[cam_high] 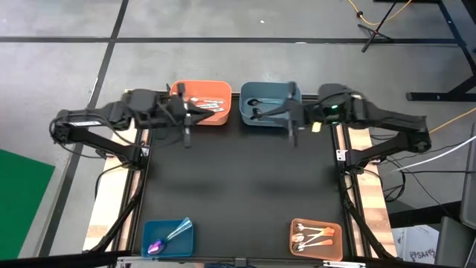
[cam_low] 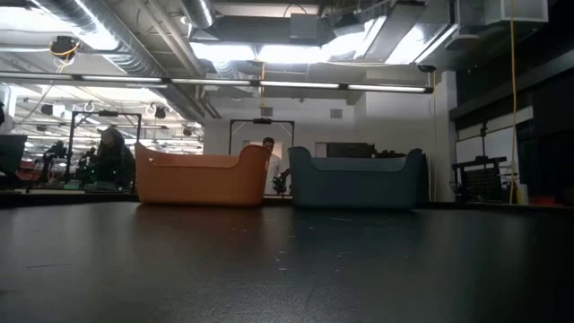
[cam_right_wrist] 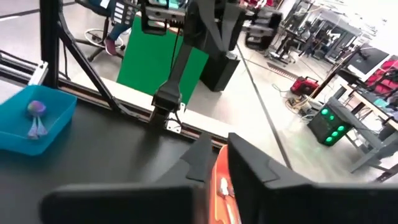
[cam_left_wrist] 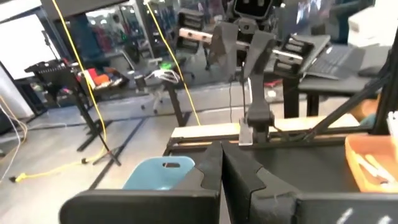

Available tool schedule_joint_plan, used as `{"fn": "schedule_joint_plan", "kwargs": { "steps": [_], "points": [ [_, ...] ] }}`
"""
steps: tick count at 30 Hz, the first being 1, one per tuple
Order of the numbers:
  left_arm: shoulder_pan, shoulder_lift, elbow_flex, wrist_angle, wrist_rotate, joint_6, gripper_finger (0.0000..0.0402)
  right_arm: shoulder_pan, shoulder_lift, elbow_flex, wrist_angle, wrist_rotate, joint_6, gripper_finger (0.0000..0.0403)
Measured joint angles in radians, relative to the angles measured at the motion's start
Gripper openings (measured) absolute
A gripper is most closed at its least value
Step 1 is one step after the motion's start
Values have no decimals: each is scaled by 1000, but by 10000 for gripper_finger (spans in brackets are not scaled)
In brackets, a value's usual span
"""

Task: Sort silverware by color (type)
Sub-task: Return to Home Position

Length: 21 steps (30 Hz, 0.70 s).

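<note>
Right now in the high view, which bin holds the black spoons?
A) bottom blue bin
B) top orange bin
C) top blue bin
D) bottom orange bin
C: the black spoons lie inside the top blue bin, dark against its floor.

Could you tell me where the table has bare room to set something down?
In the high view, bare: the table middle and the strip between the lower blue bin and lower orange bin. Crowded: the upper edge, with left gripper and right gripper by the upper orange bin and upper blue bin.
</note>
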Motion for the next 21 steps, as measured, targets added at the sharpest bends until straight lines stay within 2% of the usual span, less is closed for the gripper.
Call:
{"fn": "schedule_joint_plan", "kwargs": {
  "steps": [3, 5, 10, 14, 21],
  "points": [
    [-15, -50, 0, -14, -3, 0, 0, 0, -44, 53, -82, 0, 0, 14],
    [-30, -92, 0, -49, -17, -1, 0, 0, -76, 81, -122, 0, 0, 4],
    [-75, -180, 1, -150, -67, -54, 0, 0, -178, 117, -186, 1, 0, 12],
    [-117, -237, 1, -237, -81, -105, 0, 0, -266, 119, -236, 1, 32, 3],
    [-180, -322, 0, -324, -182, -140, 0, 0, -396, 118, -367, 19, 96, 3]
  ]
}}
